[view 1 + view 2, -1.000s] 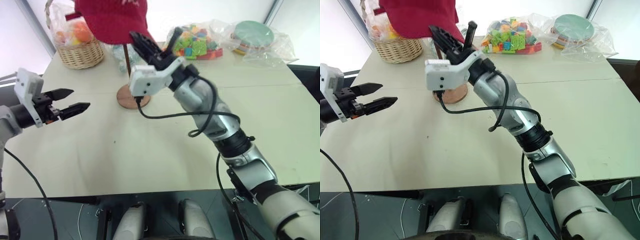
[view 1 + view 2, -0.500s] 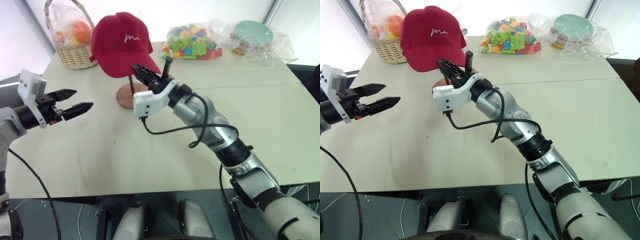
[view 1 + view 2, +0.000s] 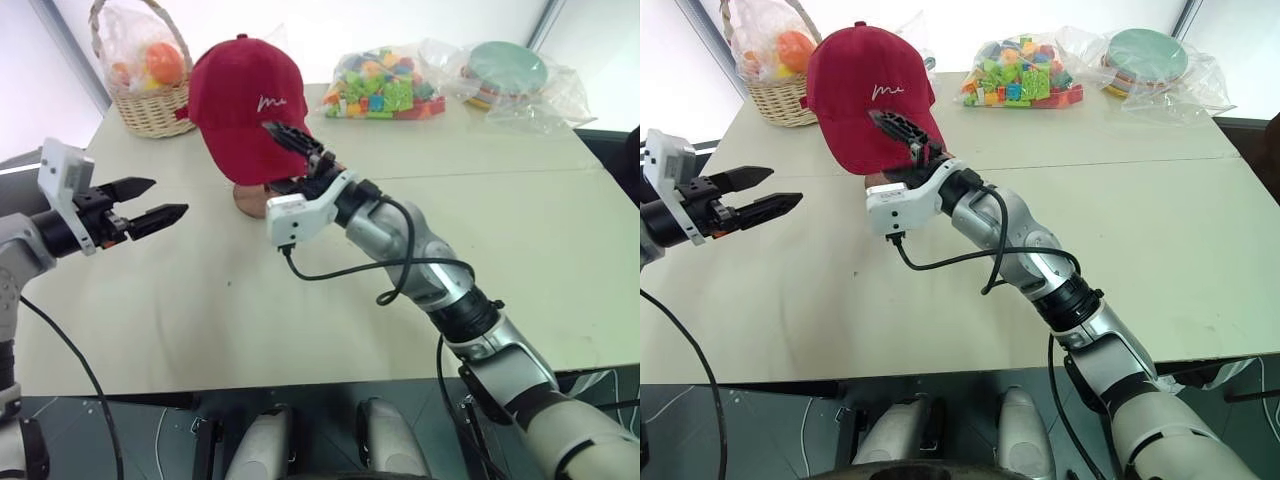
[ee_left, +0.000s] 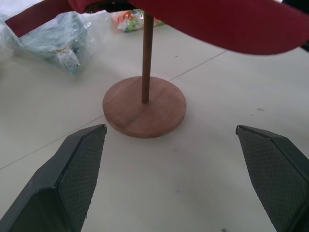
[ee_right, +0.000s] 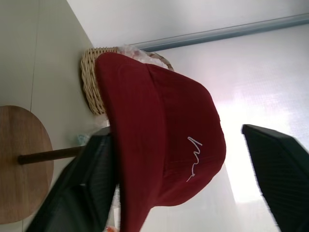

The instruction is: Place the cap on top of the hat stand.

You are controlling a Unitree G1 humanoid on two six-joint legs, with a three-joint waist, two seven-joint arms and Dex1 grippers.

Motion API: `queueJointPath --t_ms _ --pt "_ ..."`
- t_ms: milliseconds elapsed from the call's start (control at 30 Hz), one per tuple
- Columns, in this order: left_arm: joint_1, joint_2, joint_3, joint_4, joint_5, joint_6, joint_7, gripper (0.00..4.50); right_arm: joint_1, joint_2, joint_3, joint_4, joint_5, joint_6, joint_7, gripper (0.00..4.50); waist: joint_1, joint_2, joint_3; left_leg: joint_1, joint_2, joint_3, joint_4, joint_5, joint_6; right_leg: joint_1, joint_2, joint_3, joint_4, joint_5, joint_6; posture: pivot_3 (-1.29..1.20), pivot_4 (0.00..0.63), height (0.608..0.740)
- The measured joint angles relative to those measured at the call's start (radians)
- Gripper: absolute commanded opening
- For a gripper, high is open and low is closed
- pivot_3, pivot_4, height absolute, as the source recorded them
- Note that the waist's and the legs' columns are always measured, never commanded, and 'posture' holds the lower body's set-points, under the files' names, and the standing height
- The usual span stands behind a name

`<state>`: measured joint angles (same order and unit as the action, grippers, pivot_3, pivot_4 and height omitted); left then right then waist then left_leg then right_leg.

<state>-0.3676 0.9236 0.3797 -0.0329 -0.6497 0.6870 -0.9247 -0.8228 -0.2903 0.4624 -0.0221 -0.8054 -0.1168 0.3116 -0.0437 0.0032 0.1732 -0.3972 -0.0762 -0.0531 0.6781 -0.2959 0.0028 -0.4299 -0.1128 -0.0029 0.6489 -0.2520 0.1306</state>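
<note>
Both claws gape, holding nothing: right claw (image 3: 908, 135) at the brim, left claw (image 3: 150, 200) idle. Cap (image 3: 245, 105) sits atop stand (image 4: 145, 104), tilted. Withdraw right claw straight, without snagging.

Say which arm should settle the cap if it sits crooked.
Probably the right: the right gripper is open with its fingers either side of the cap's brim, over the hat stand. The left gripper hovers open, well aside.
</note>
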Motion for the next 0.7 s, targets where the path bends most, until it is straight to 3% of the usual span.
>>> queueJointPath --t_ms 233,567,700 --pt "0.000 0.000 -0.003 0.001 0.001 0.000 0.000 4.50 0.008 0.011 0.001 -0.017 0.039 -0.055 0.013 4.46 0.000 0.000 0.000 0.000 0.000 0.000 0.000 0.000 0.000 0.000 0.000 0.000 0.000 0.000 0.000 0.00 0.150 0.740" --pt "-0.001 -0.013 -0.012 0.019 0.008 -0.007 0.000 4.50 0.046 0.135 -0.011 -0.032 0.290 -0.065 0.091 4.46 0.000 0.000 0.000 0.000 0.000 -0.001 0.000 0.000 0.000 0.000 0.000 0.000 0.000 0.000 0.000 0.00 0.150 0.740" --pt "-0.002 -0.013 -0.013 0.032 0.010 -0.016 -0.002 4.50 0.047 0.131 -0.026 -0.037 0.327 -0.045 0.116 4.46 0.001 0.000 0.000 0.000 0.000 -0.001 0.000 0.000 0.000 0.000 0.000 0.000 0.000 0.000 0.000 0.00 0.150 0.740"
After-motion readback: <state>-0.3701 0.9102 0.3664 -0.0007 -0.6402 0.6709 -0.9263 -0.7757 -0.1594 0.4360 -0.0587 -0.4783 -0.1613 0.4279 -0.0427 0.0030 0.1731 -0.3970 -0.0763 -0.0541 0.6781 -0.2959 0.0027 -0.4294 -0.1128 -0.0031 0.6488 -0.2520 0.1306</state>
